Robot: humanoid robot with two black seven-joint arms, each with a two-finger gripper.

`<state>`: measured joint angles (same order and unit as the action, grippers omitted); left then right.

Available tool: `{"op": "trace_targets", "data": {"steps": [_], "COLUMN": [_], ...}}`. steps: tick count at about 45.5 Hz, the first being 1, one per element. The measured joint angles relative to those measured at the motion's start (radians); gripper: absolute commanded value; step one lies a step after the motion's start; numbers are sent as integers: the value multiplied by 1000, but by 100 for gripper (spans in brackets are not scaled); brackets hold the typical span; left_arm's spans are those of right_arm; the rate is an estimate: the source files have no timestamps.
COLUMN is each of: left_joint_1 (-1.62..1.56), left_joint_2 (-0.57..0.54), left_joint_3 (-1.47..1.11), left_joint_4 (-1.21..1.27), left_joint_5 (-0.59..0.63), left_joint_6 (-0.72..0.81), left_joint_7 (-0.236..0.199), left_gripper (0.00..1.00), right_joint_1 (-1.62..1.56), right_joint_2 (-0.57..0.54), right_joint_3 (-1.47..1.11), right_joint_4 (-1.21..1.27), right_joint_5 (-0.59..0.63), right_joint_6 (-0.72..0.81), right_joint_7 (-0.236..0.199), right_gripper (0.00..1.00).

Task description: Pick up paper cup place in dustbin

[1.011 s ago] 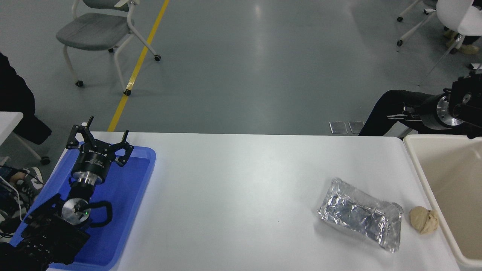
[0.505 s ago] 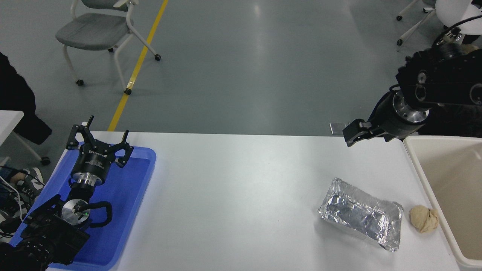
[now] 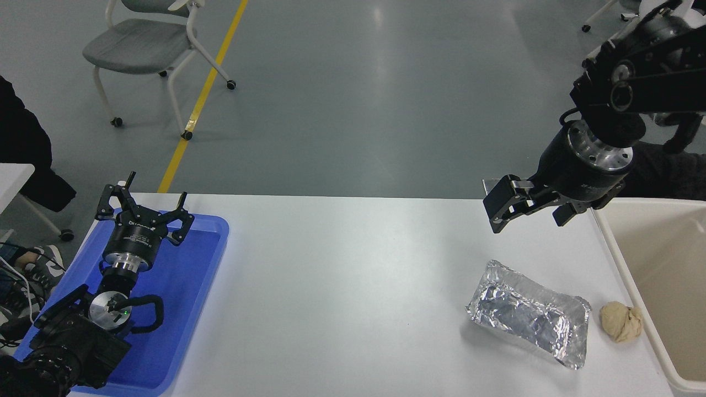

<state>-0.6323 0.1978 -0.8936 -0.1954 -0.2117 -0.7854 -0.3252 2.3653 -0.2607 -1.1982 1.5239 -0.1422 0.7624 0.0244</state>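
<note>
No paper cup shows in the head view. The cream dustbin [image 3: 670,259] stands at the table's right edge, and only part of its inside shows. My right gripper [image 3: 529,214] hangs open and empty above the far right of the table, just left of the dustbin's far corner and beyond the foil container. My left gripper [image 3: 144,199] is parked open over the blue tray at the lower left.
A crumpled silver foil container [image 3: 527,313] lies on the table's right part, with a beige dough-like lump [image 3: 621,321] beside it next to the bin. A flat blue tray [image 3: 187,275] lies at the left. Chairs stand on the floor beyond.
My right arm has swung in from the right edge, leftward and forward, so the gripper now hangs over the table's far right instead of beyond the bin. The left arm has not moved.
</note>
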Motion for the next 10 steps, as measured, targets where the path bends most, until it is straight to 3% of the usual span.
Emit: {"op": "trace_targets", "data": {"steps": [10], "left_joint_1": [0], "left_joint_2": [0], "left_joint_3": [0], "left_joint_4": [0], "left_joint_5": [0], "left_joint_6": [0], "left_joint_7": [0], "left_gripper": [100], "right_joint_1": [33], "right_joint_2": [30], "right_joint_3": [1], "right_joint_4": [11], "right_joint_5": [41], "right_joint_6": [15], "right_joint_7": [0], "right_gripper": [100]}}
